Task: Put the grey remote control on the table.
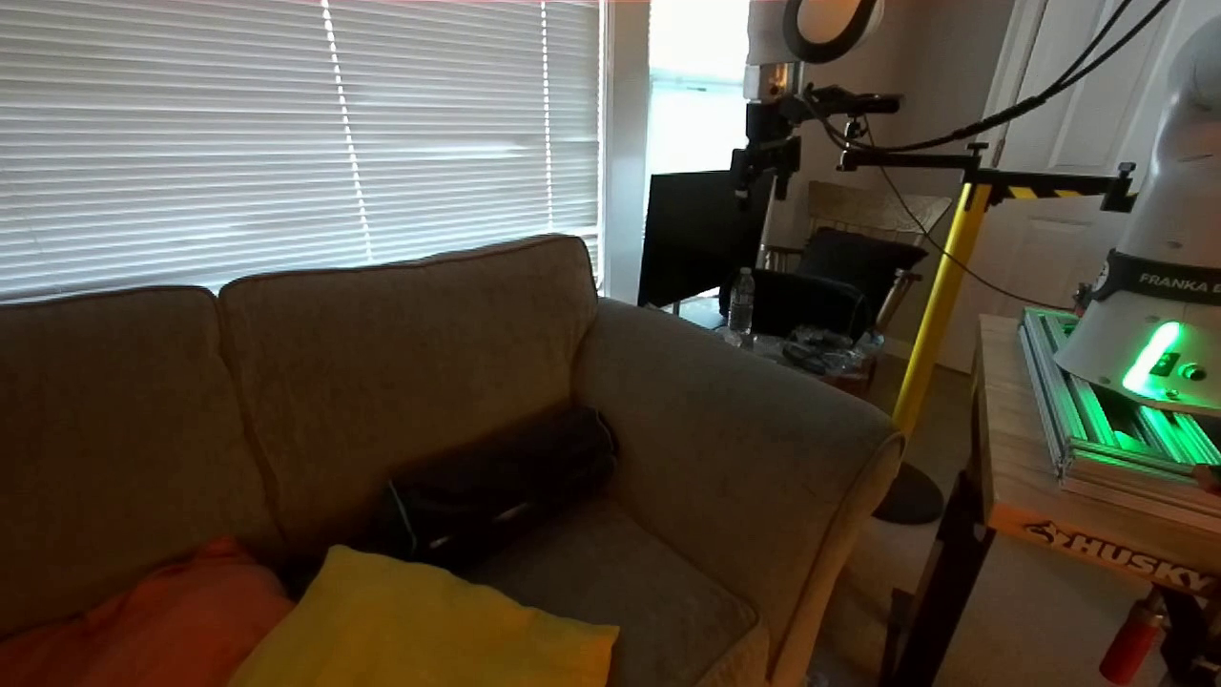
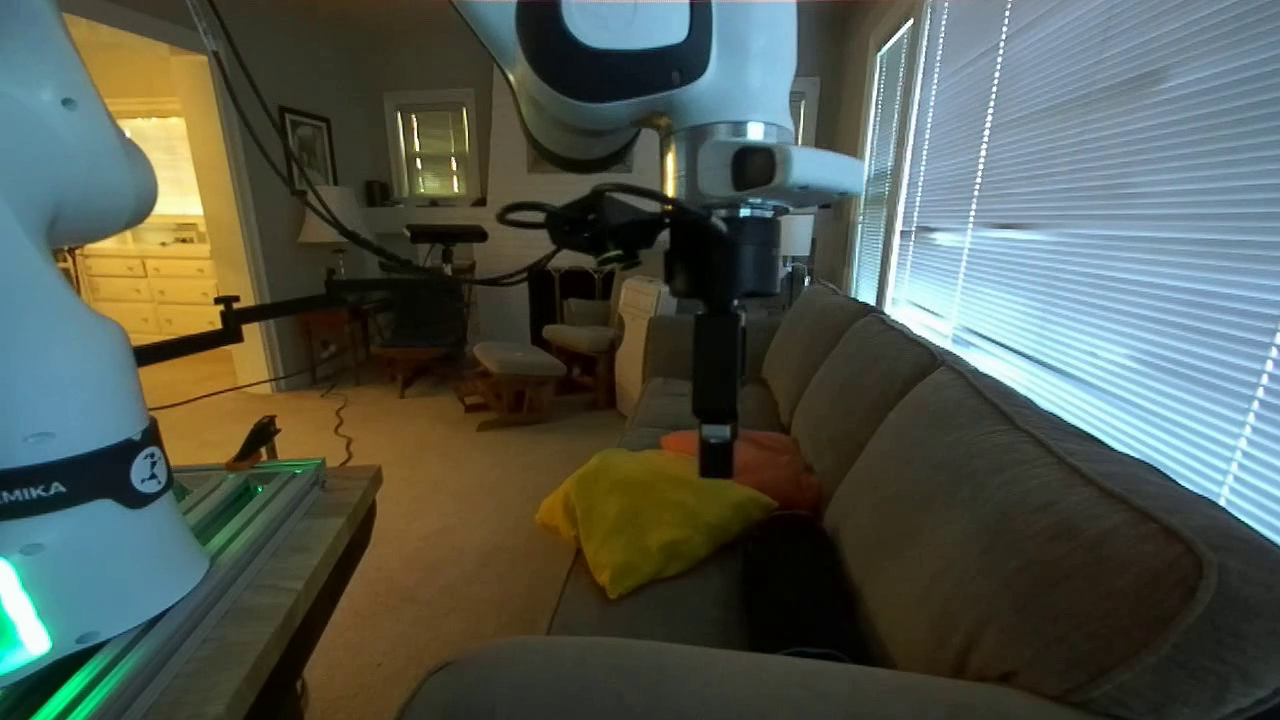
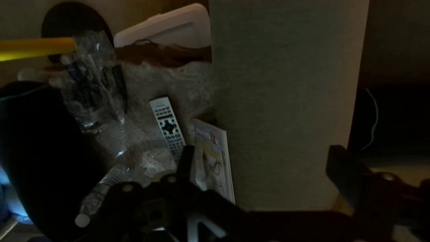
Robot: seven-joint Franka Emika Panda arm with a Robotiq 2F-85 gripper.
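Wrist view, left to right: plastic wrap [image 3: 89, 112], apparently discarded packaging, partly covers the tabletop [image 3: 184, 109]. The bottle [image 3: 97, 195] stands toward its lower edge. The grey remote control [image 3: 168, 126] lies keys up inboard of the right edge, flat presumably for stability; placement appears complete. The booklet [image 3: 215, 158], title illegible, follows that edge beside the sofa arm [image 3: 285, 101]. Jaws: wide apart, holding nothing. In an exterior view, the workbench [image 1: 1121, 553] reads HUSKY; the robot base [image 1: 1169, 305], FRANKA.
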